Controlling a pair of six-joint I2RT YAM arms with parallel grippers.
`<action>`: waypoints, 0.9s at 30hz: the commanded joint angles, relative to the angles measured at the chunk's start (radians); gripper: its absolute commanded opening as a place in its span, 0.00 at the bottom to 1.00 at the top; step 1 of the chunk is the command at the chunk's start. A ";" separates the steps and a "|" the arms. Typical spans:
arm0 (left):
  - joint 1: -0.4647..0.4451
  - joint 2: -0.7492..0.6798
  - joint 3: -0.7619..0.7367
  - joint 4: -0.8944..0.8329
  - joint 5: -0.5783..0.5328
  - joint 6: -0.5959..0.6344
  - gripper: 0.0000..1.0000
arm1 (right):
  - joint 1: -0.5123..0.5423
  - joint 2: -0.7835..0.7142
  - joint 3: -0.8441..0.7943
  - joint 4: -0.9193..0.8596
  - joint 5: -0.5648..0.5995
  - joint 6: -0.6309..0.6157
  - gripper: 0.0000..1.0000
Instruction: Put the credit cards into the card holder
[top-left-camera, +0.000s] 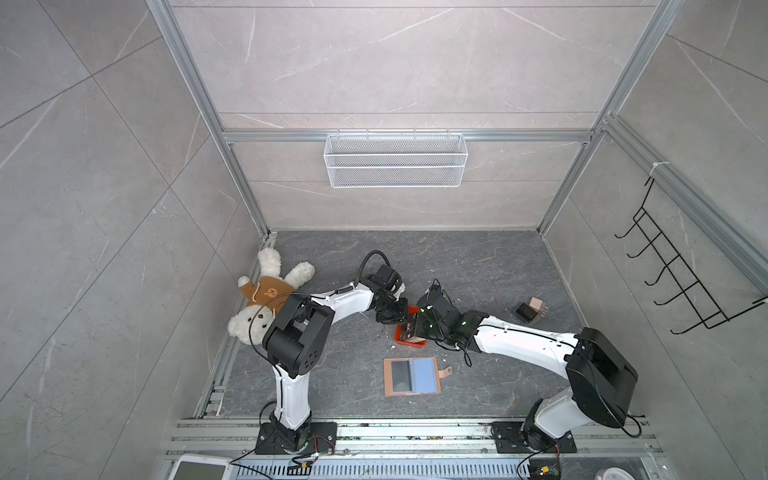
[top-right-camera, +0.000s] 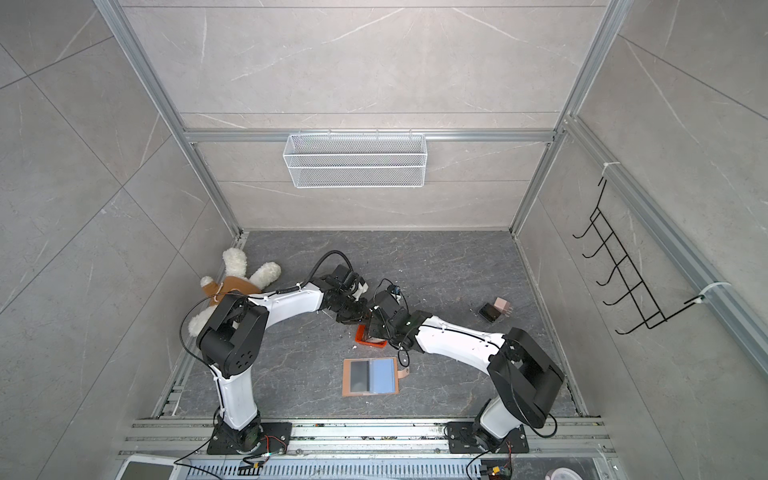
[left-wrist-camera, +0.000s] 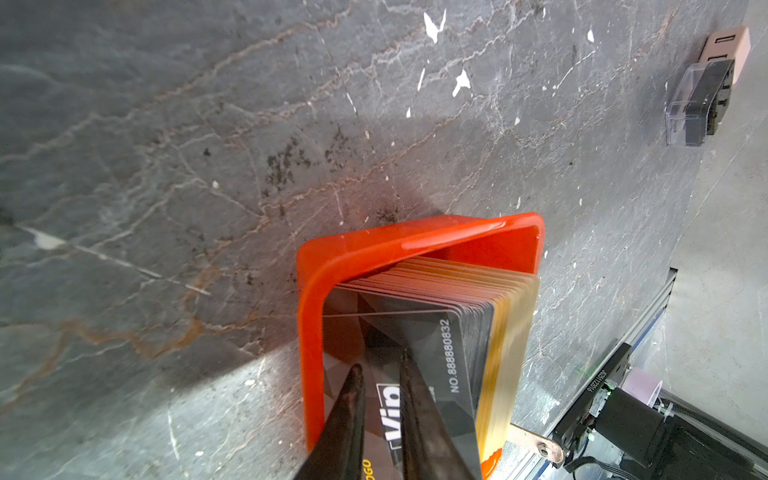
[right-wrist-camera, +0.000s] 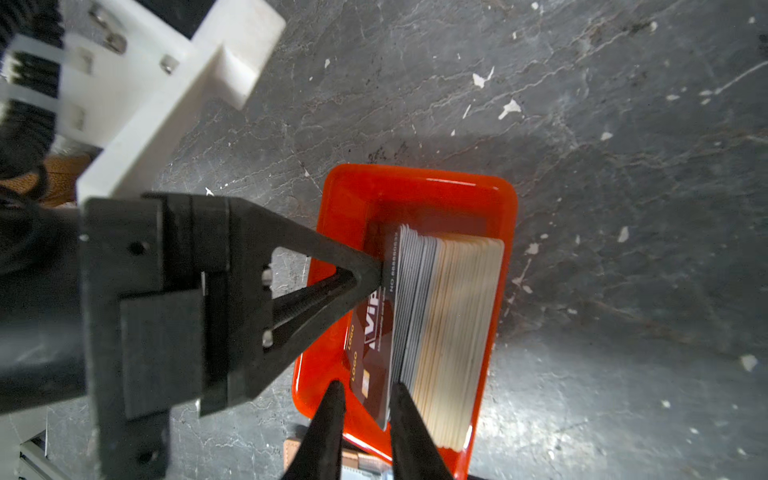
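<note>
L/R arms (top-left-camera: 345, 301) hide most cards (left-wrist-camera: 440, 286), both top views.

In both top views the wrists cover most of the orange tray (top-left-camera: 402, 336) (top-right-camera: 360, 336), and the credit cards (top-left-camera: 412, 328) inside are too small to read. The left arm hides part of the teddy bear (top-left-camera: 266, 291). In the left wrist view the left tool (left-wrist-camera: 380, 363) and the tray's near end run off the frame, its fingers blocking part of the lettering on the front card (left-wrist-camera: 424, 328); of the card holder (left-wrist-camera: 536, 446) only the snap tab shows. In the right wrist view the right tool (right-wrist-camera: 365, 386) is cut off too; its tips may pinch that card, but I cannot tell.
</note>
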 joint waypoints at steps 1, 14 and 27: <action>-0.008 0.027 0.020 -0.024 -0.003 -0.003 0.20 | 0.006 0.019 -0.010 -0.001 0.006 0.017 0.23; -0.012 0.027 0.025 -0.029 -0.007 -0.001 0.20 | 0.007 0.039 -0.023 0.012 0.008 0.024 0.23; -0.017 0.031 0.025 -0.028 -0.008 0.001 0.20 | 0.006 0.083 -0.027 0.041 -0.007 0.033 0.19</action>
